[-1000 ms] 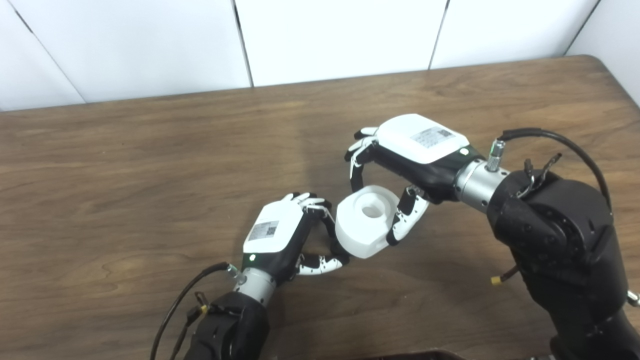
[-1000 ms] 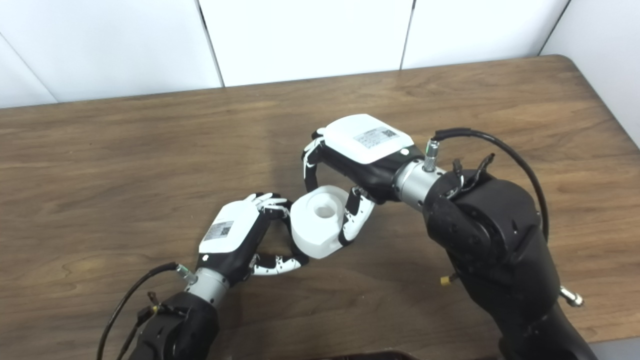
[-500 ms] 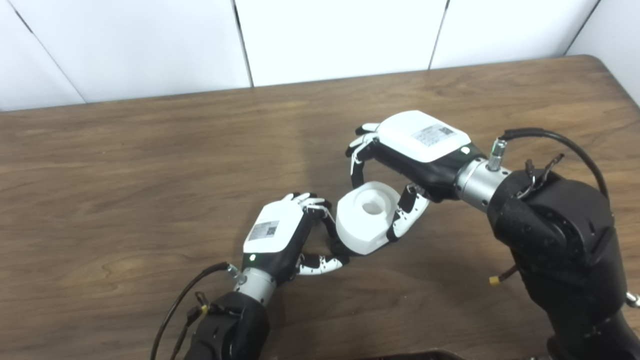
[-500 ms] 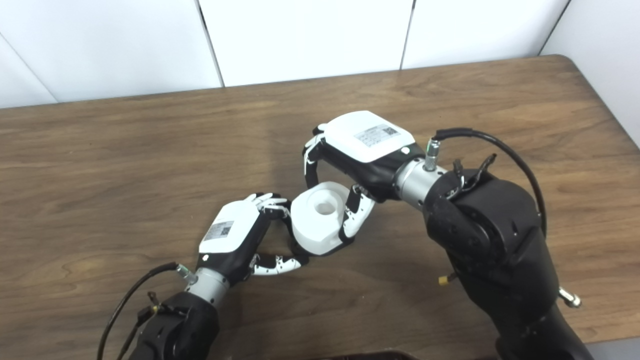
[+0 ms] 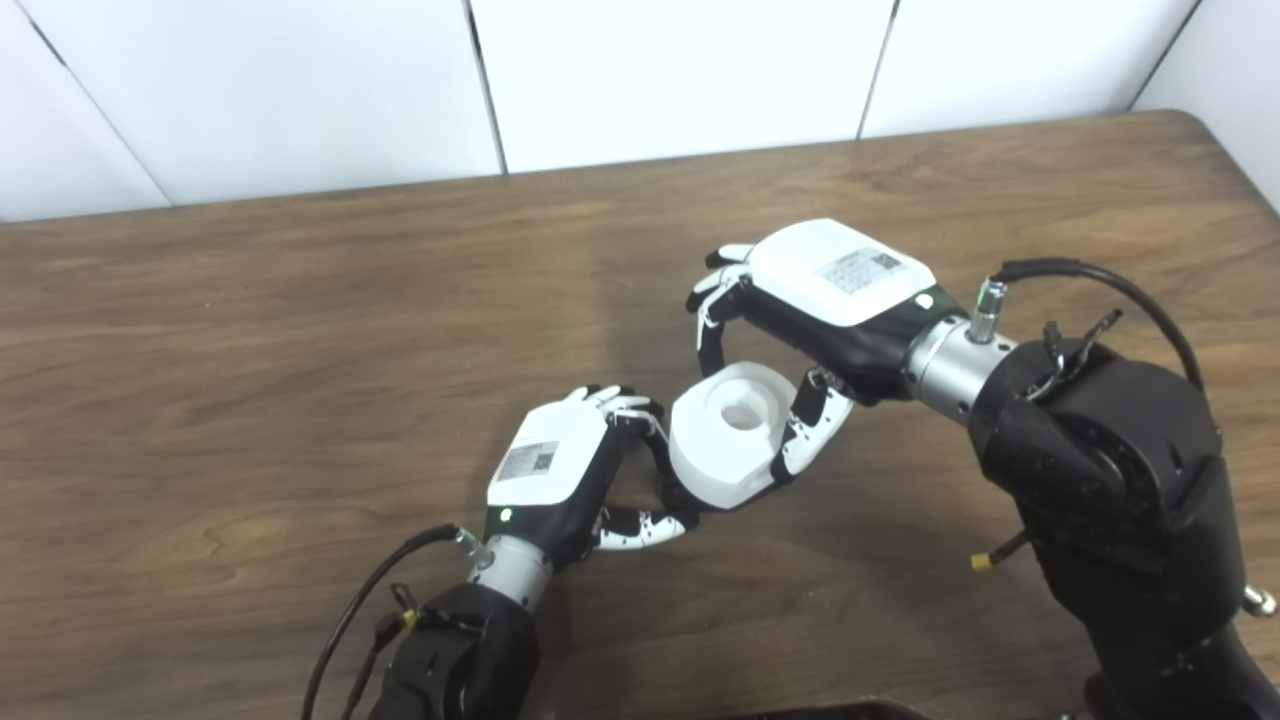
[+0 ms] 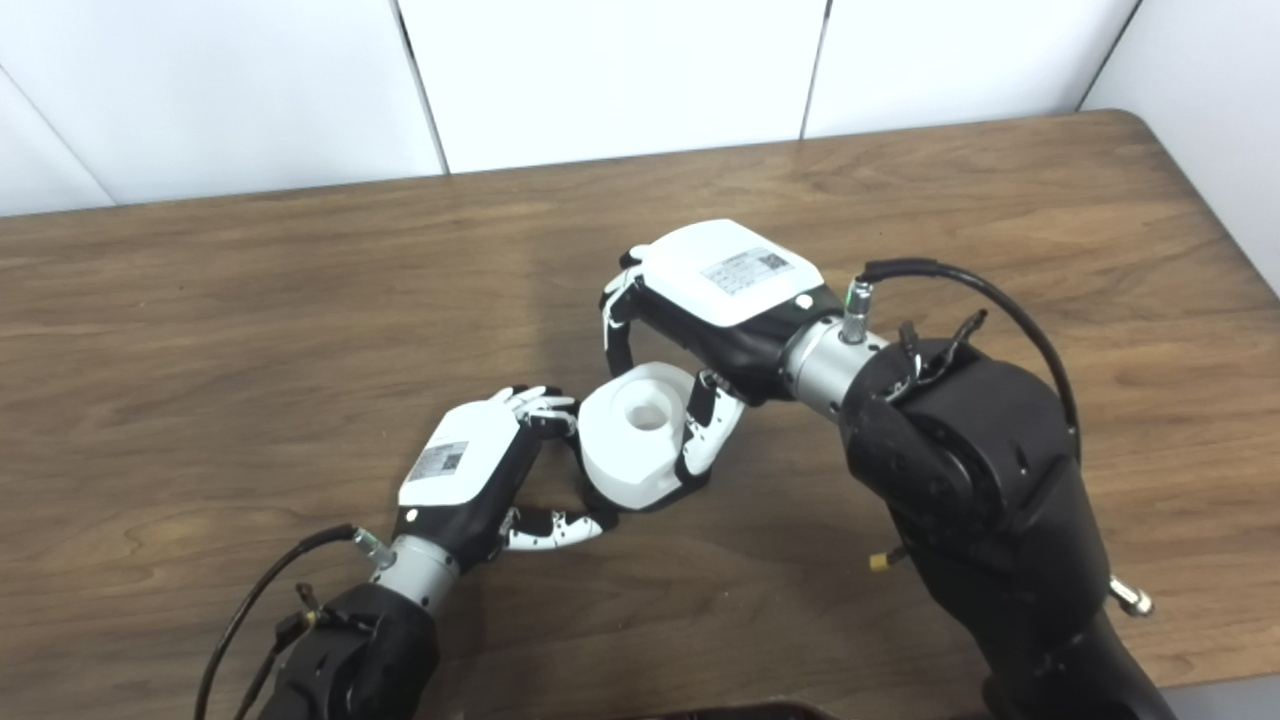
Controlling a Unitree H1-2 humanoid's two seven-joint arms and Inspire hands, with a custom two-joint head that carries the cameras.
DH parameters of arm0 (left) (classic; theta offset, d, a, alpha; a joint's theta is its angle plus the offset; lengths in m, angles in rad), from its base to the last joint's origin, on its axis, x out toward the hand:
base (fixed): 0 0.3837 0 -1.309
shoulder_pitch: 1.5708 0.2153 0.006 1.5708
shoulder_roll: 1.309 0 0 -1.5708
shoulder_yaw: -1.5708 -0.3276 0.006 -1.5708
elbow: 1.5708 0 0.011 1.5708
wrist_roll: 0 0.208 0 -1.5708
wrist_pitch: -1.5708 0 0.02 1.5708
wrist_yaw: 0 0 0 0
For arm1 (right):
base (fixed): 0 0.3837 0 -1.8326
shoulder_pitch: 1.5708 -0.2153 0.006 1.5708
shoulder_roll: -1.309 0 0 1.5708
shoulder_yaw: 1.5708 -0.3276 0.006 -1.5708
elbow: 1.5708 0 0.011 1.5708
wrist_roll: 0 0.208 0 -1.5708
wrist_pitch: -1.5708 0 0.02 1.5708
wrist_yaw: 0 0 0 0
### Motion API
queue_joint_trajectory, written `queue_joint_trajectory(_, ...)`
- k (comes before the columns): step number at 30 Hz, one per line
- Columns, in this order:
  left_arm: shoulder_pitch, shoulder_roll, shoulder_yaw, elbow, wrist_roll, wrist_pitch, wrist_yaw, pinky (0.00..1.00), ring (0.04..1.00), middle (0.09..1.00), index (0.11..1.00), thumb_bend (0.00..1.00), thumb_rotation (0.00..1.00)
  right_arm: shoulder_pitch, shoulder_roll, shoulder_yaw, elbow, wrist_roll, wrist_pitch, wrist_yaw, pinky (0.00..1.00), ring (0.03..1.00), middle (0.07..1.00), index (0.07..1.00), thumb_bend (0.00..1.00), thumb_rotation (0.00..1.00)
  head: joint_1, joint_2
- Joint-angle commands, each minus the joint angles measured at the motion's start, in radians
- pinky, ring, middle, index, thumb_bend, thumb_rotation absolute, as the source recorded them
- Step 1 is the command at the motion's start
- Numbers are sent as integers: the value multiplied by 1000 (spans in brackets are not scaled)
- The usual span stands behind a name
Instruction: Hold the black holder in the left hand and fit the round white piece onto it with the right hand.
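Near the middle of the wooden table (image 5: pixel 250 330) I see both hands meeting around the round white piece (image 5: pixel 728 440). My right hand (image 5: pixel 800 320) grasps that piece from above and behind: its fingers (image 5: pixel 708 330) curl down over the far rim and its thumb (image 5: pixel 808 440) presses the near right side. The piece sits tilted, its top face with a round central hole turned up toward the cameras, its lower edge well above the tabletop.

My left hand (image 6: pixel 470 480) is curled just left of the piece, fingertips and thumb reaching toward its lower left side. Something dark shows under the piece's lower edge between those fingers, which may be the black holder (image 5: pixel 678 497), but most of it is hidden, so I cannot tell whether the left hand truly clasps it or how far the white piece sits on it.

Each hand carries a white back plate with a small printed sticker that looks like a QR-type code beside lines of text; the print is too small for me to read. A green light glows near each wrist.
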Motion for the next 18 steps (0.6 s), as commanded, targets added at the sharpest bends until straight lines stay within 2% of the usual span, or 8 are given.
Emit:
queue_joint_trajectory(1,-11,-10,-7,-23,7,-2,-7,941,889,808,486,517,57,-32,10,-8,-14,-10,-27,12,834,926,816,482,526,136,-1,1)
queue_joint_trajectory(18,-13,-12,-7,-27,11,2,-16,948,892,808,486,517,57,-25,22,-11,10,-20,-53,-6,822,918,811,482,526,136,-1,3)
